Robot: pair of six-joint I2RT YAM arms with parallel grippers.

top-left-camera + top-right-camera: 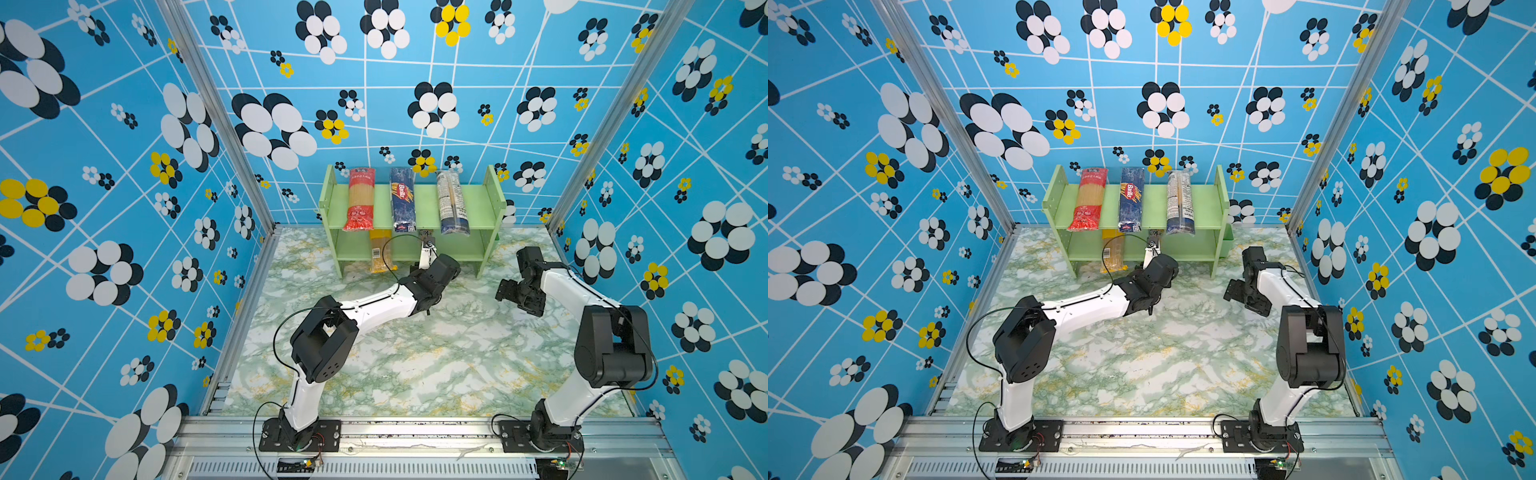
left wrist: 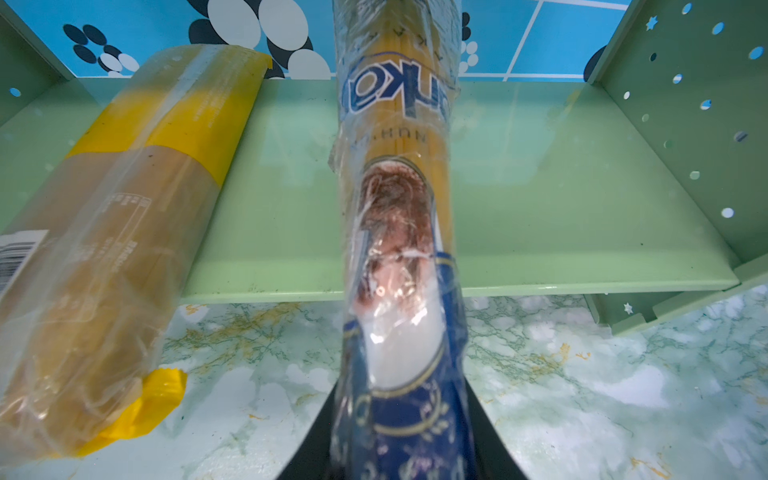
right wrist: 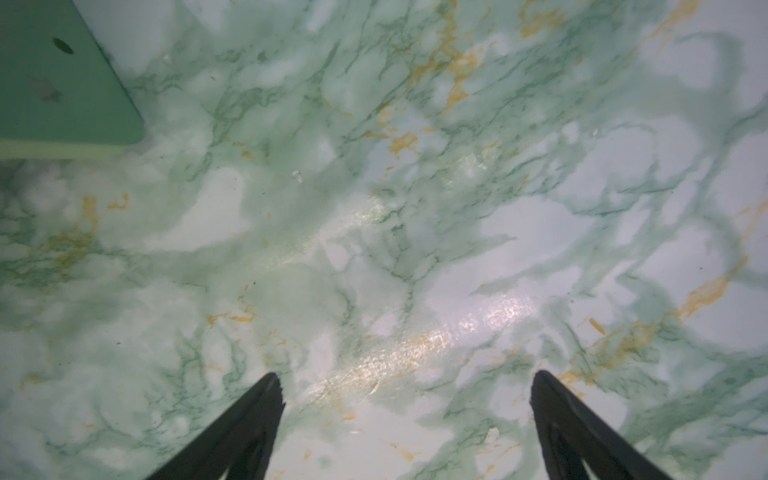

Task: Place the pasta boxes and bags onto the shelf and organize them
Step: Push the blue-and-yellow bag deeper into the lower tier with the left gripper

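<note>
The pale green shelf [image 1: 426, 199] [image 1: 1156, 199] stands at the back of the table. Its upper tier bears a red bag [image 1: 360, 199], a dark blue Barilla pack [image 1: 402, 199] and a blue pack with a white label [image 1: 452, 203]. A yellow-topped clear bag [image 1: 380, 255] [image 2: 124, 216] lies on the lower tier, sticking out over the front edge. My left gripper [image 1: 427, 266] [image 2: 401, 449] is shut on the blue end of a clear bag [image 2: 395, 208] that points into the lower tier, right of the yellow-topped one. My right gripper [image 1: 505, 291] [image 3: 405, 399] hangs open over the table, holding nothing.
A small green cup [image 1: 1227, 245] hangs on the shelf's right side panel [image 2: 685, 124]. The lower tier [image 2: 540, 208] is bare right of the held bag. The marbled table [image 1: 415, 365] spreads in front, with patterned blue walls close around it.
</note>
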